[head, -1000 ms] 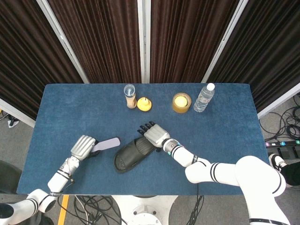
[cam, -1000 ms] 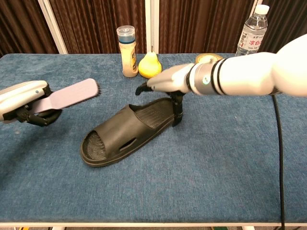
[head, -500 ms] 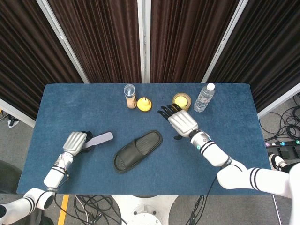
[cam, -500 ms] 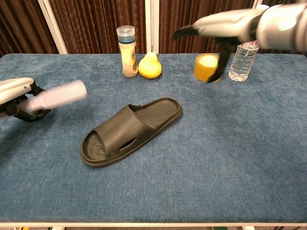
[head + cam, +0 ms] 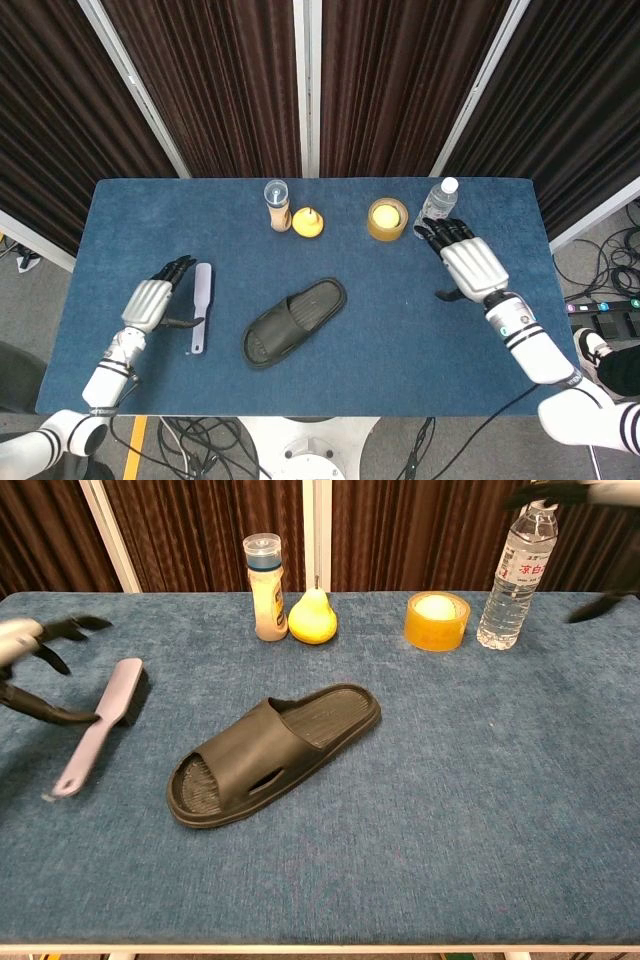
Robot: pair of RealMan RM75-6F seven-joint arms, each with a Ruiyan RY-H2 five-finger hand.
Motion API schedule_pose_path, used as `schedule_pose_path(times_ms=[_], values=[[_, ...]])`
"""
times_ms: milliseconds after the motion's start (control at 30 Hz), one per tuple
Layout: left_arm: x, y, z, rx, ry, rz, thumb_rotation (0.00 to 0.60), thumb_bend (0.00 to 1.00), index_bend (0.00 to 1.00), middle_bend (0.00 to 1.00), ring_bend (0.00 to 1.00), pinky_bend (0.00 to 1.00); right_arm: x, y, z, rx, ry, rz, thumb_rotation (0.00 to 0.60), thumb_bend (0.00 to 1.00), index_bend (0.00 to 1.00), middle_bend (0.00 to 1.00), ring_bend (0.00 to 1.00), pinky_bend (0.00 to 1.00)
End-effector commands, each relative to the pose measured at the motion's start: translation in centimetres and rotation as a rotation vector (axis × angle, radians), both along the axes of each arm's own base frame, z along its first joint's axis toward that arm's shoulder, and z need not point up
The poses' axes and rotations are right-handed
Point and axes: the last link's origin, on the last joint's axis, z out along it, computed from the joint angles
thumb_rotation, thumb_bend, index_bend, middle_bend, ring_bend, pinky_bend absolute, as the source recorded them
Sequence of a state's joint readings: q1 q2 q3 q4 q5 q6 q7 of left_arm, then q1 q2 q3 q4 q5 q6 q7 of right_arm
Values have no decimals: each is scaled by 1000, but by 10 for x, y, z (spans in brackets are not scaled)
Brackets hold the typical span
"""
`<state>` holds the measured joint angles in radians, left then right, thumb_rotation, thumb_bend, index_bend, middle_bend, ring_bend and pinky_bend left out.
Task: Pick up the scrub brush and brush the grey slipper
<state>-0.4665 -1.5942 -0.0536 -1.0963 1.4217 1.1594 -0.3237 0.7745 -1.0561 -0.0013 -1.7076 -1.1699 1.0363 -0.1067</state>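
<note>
Blue table (image 5: 120, 215): both robot hands, left (image 5: 152, 299) and right (image 5: 472, 265), spread, empty; scrub brush (image 5: 200, 305) beside left thumb.

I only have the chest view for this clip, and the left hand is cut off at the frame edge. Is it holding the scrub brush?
Observer: No. The head view shows the whole left hand, open with fingers spread, beside the scrub brush, which lies on the table.
Operator: And the right hand? I see only dark fingertips at the top right.
Observer: The right hand is open too and holds nothing. It is next to the water bottle, well away from the grey slipper.
</note>
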Motion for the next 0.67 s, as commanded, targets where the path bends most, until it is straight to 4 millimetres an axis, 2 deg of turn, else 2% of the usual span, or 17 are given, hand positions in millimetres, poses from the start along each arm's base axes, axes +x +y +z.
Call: schedule_pose_path(times_ms=[33, 133, 200, 367, 533, 667], values=[[-16, -11, 41, 114, -65, 54, 522, 91, 115, 161, 118, 296, -27, 20, 24, -68, -23, -54, 600, 17, 0, 1, 0, 0], [-38, -23, 73, 204, -32, 128, 599, 91, 147, 176, 118, 296, -55, 42, 42, -150, -20, -111, 600, 62, 0, 45, 0, 0], [-53, -34, 94, 253, 23, 171, 600, 91, 159, 181, 118, 295, -74, 61, 53, -200, -21, -160, 600, 91, 0, 86, 0, 0], [-76, -74, 131, 366, 244, 225, 600, 91, 169, 182, 118, 282, -98, 103, 67, -301, -36, -185, 600, 104, 0, 109, 0, 0], [-75, -111, 139, 374, 322, 254, 600, 90, 169, 182, 118, 273, -107, 133, 70, -343, -81, -176, 600, 104, 0, 110, 0, 0], [-65, -127, 139, 380, 328, 244, 600, 91, 169, 182, 118, 256, -112, 146, 69, -353, -95, -160, 600, 107, 0, 116, 0, 0]])
